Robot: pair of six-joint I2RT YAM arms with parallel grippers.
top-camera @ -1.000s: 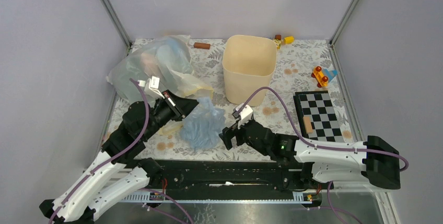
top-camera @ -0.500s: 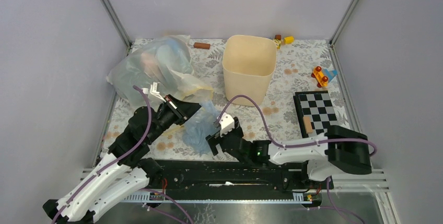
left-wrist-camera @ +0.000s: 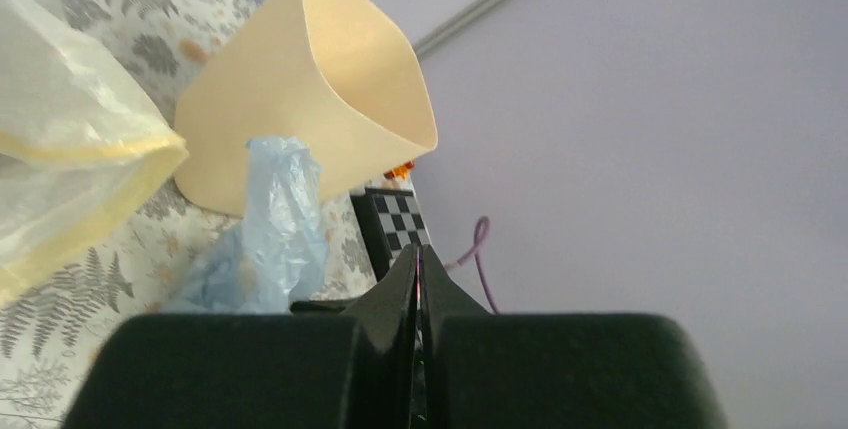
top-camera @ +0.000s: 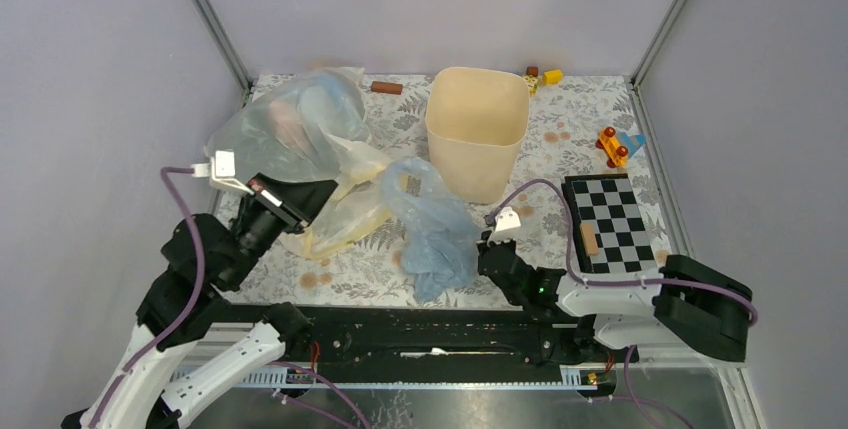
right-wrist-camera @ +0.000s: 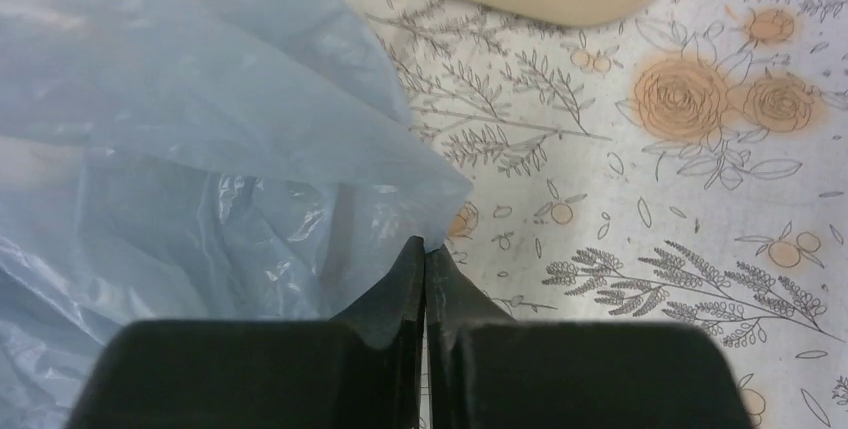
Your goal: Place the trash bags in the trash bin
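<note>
Step in hand: grasp acquisition on the thin, crinkly, translucent pale blue plastic bag (top-camera: pixel 432 234). No part of it is inside the cream-beige square plastic bin (top-camera: pixel 478 129) yet. In the overhead view the bag rests on the floral-patterned table (top-camera: pixel 560 149) near the centre and is heaped toward 6 o'clock. Its upper end rises toward 11 o'clock and stands just beside the bin's 9 o'clock wall; whether it touches that wall cannot be told. The bin stands upright at 12 o'clock from the bag, mouth open. The right pincer (right-wrist-camera: pixel 425 259) is clenched, jaws together, with its tips at the bag's 3 o'clock edge. The wrist view shows a corner of the film ending at those tips, so the pincer is judged to be pinching that corner, though the amount of film caught is too small to confirm. The left pincer (left-wrist-camera: pixel 418 271) is clenched on nothing, at 9 o'clock from the bag, near the pale yellow plastic bag (top-camera: pixel 345 219) and the bulky clear whitish bag (top-camera: pixel 290 129). Next move: open the left pincer and bring it toward the bag's upper end, with the right one staying low at the bag's edge. Later, raise the bag until the trailing film clears the bin rim, carry it toward 12 o'clock over the mouth, then release. The film is limp and long, so a high lift is likely needed. A thin pinch may slip, so confirm the hold as the lift begins.
</note>
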